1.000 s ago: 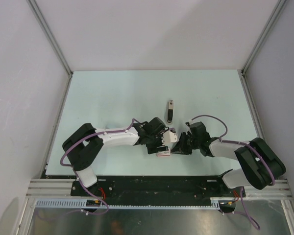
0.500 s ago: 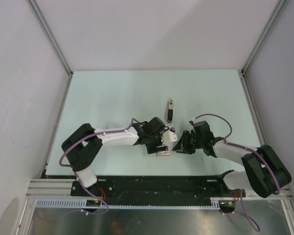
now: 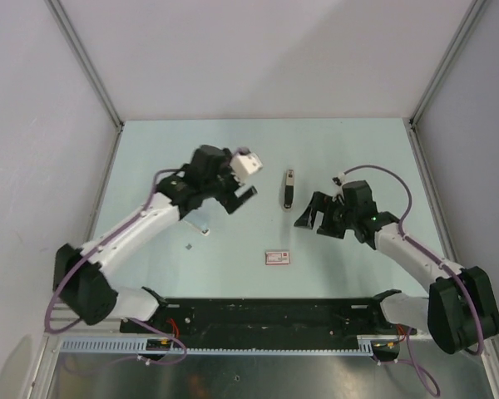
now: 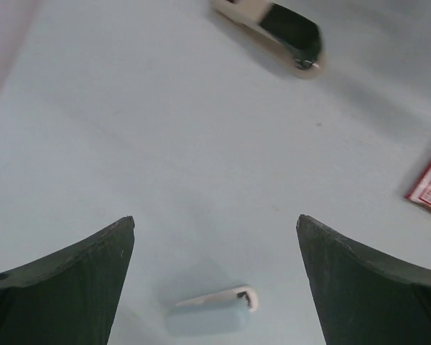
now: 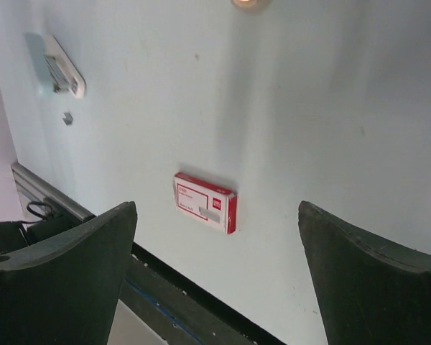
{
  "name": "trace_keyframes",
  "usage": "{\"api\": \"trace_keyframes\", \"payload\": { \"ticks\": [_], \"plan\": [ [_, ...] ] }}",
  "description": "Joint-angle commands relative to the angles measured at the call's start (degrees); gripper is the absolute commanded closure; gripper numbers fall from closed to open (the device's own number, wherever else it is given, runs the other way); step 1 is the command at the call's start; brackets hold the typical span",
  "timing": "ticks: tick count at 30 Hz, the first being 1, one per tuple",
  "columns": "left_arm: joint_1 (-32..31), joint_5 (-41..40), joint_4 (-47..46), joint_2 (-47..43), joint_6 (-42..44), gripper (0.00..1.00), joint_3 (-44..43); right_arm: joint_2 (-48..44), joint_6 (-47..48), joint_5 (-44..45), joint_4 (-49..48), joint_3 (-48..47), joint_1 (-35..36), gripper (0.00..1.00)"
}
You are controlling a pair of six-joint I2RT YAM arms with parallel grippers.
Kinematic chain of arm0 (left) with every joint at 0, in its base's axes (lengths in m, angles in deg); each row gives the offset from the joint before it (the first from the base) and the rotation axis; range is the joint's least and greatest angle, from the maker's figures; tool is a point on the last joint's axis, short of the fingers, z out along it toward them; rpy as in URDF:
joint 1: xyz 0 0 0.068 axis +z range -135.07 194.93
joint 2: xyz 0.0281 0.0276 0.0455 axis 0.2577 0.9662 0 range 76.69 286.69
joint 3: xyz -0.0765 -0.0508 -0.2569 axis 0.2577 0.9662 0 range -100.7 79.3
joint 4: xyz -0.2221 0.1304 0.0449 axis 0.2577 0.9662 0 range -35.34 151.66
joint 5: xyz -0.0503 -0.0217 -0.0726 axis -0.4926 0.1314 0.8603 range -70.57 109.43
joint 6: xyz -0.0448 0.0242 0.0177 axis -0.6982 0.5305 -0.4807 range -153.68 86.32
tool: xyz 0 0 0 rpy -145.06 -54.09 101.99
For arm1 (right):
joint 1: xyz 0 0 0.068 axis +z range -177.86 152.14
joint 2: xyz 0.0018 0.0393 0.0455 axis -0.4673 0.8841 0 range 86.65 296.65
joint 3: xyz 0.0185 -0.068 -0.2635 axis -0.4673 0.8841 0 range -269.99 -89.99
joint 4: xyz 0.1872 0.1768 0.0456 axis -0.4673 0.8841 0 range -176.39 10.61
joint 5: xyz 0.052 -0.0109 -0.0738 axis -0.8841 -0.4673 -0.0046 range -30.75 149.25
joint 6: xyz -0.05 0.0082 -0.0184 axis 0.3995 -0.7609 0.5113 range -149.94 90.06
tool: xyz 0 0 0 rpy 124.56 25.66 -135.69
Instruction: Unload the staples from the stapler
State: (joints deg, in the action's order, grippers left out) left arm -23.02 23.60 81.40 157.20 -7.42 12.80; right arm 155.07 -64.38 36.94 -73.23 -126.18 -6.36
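Viewing the scene from above, the stapler (image 3: 289,189) lies flat on the pale table (image 3: 150,158) near its middle, black top over a pale base, its long axis running away from the arm bases. It sits between the two arms and neither touches it

Left gripper (image 3: 239,199): raised just left of the stapler, fingers (image 4: 65,280) spread wide with nothing between them. Its wrist view looks down on a second small stapler, white with a pale-blue see-through cover, resting on the table.

Right gripper (image 3: 312,220): hanging to the right of the stapler and a little nearer the bases, fingers (image 5: 373,280) likewise wide apart and holding nothing.

Box (image 5: 205,203): flat, red-edged with a white label, lying nearer the bases than the stapler and well apart from it. The label carries a small red square mark, a grey patch and lines of print too small to read, so no brand can be made out.

Staples (image 5: 67,118): seen only as a tiny grey bit on the bare table, near the second small stapler but not touching it, well to the left of the box and the black-topped stapler. Whether any staples are inside the stapler cannot be told
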Motion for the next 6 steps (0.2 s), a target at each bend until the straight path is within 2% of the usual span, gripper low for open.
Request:
{"api": "trace_keyframes", "payload": {
  "ticks": [1, 6],
  "plan": [
    [6.96, 2.83, 3.48, -7.18, -5.05, 0.00, -1.77, -2.86, 5.02, 0.58, 3.92, -5.78, -2.85, 0.01],
    [16.67, 8.54, 3.53, -10.71, -9.10, 0.01, 0.35, -3.20, 7.02, 1.76, 4.45, -10.27, -3.49, 0.01]
  ]
}}
